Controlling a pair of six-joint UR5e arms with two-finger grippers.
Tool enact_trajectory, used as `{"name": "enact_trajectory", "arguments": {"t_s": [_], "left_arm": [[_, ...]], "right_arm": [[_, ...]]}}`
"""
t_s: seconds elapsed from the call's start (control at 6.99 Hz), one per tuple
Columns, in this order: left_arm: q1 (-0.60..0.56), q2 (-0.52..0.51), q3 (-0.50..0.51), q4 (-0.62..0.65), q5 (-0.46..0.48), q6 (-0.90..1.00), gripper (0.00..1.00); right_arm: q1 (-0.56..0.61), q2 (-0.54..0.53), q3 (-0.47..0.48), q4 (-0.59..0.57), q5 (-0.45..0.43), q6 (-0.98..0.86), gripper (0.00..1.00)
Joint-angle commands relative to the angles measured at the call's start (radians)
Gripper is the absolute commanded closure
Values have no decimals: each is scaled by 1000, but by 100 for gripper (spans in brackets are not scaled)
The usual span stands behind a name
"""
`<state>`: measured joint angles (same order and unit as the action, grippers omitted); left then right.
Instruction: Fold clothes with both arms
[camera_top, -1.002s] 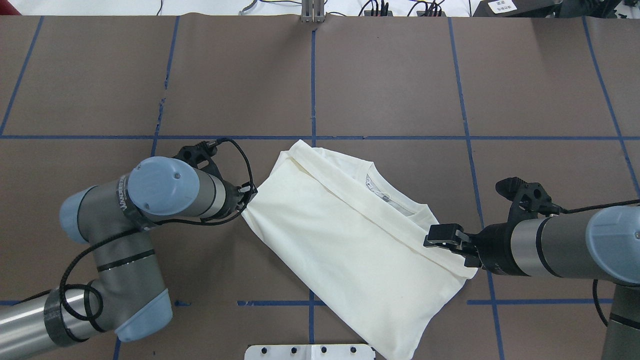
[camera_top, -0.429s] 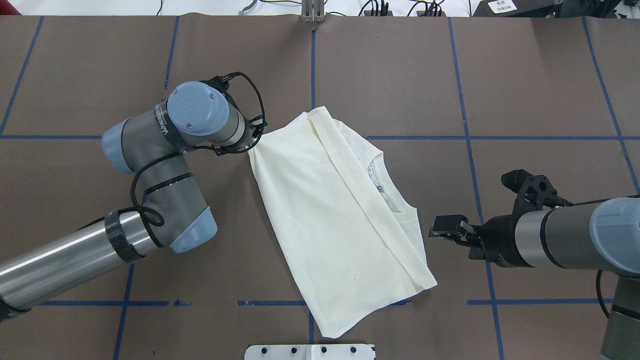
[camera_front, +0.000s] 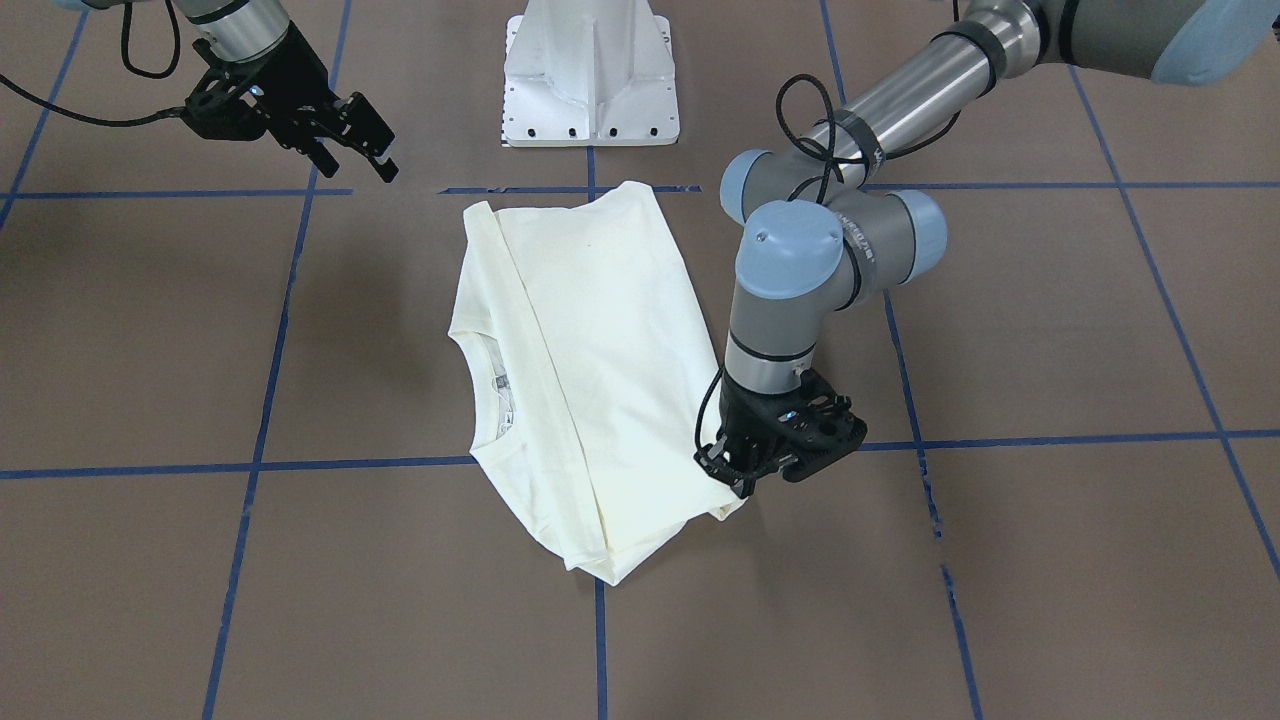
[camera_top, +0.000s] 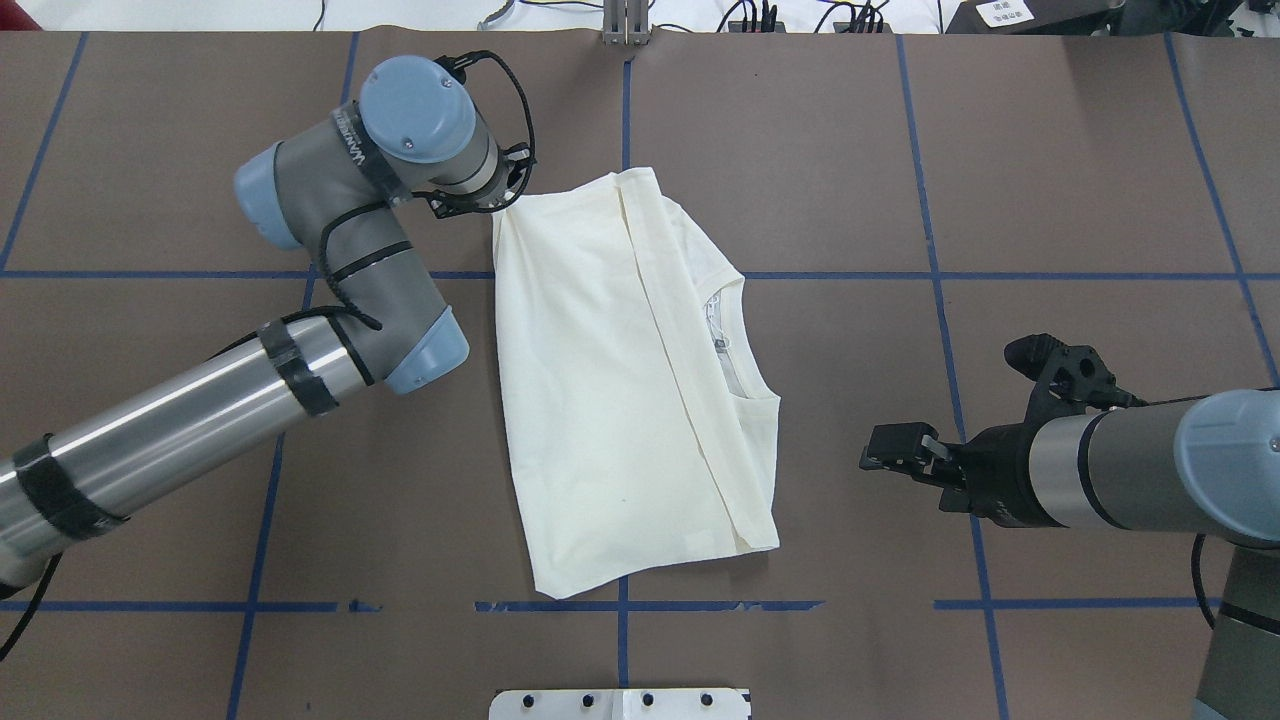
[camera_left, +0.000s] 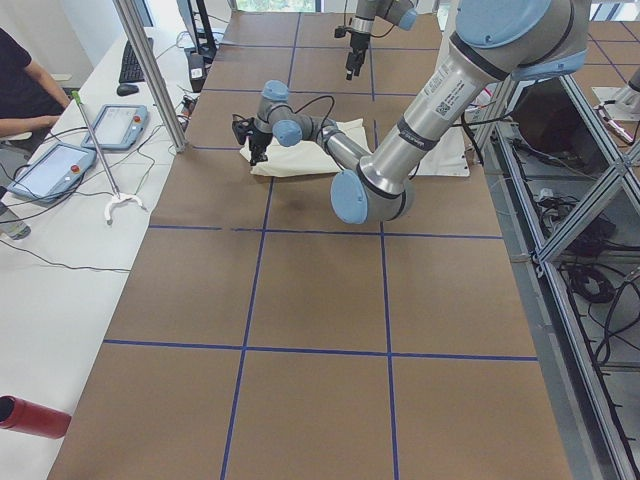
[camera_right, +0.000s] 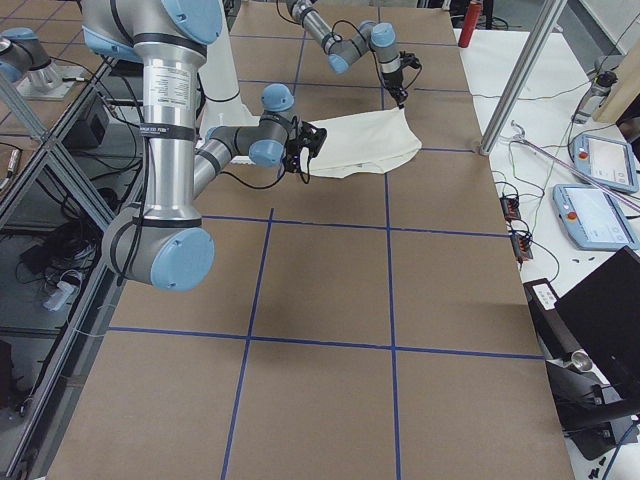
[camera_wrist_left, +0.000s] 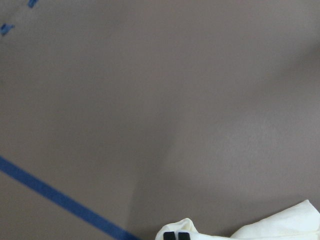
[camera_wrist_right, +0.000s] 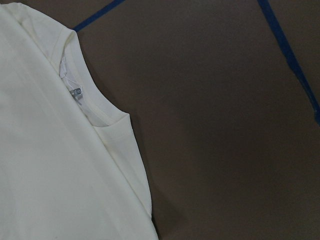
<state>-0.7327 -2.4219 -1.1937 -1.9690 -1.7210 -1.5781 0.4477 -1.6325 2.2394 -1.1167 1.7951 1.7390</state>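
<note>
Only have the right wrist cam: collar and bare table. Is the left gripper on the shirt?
Observer: Yes, the left gripper is shut on the shirt, at the far corner on the robot's left.
Operator: Right gripper?
Observer: The right gripper is open, clear of the cloth, over the table on the collar side.
Operator: Fold state?
Observer: It is folded to a long panel, plain side up, with a narrow band running lengthwise.
</note>
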Motion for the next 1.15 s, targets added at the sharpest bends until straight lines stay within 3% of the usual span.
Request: {"name": "enact_trajectory", "arguments": {"t_s": [0.0,0.14,0.29,0.43,0.57,0.72,0.86,1.0], "left_arm": [[-16,-72,202,-204,6,15,100],[-23,-71,206,-208,8,51,100],[-48,-65,210,-208,14,87,25],[-81,-56,201,-205,8,221,0],[-112,-21,156,-203,-41,233,0],[-129,60,25,-191,-148,269,0],[-129,204,-170,-176,-181,295,0],[-128,283,-333,-94,-183,341,0]], "right_arm": [[0,2,-3,0,-3,1,0],[-1,2,-3,0,-3,1,0],[-3,2,-6,-5,-6,-1,0],[2,31,-24,-9,-8,-4,0],[11,81,-78,-11,-7,-6,0],[12,159,-116,-91,-5,-54,0],[14,290,-145,-271,0,-153,0],[11,432,-196,-440,-2,-221,0]]}}
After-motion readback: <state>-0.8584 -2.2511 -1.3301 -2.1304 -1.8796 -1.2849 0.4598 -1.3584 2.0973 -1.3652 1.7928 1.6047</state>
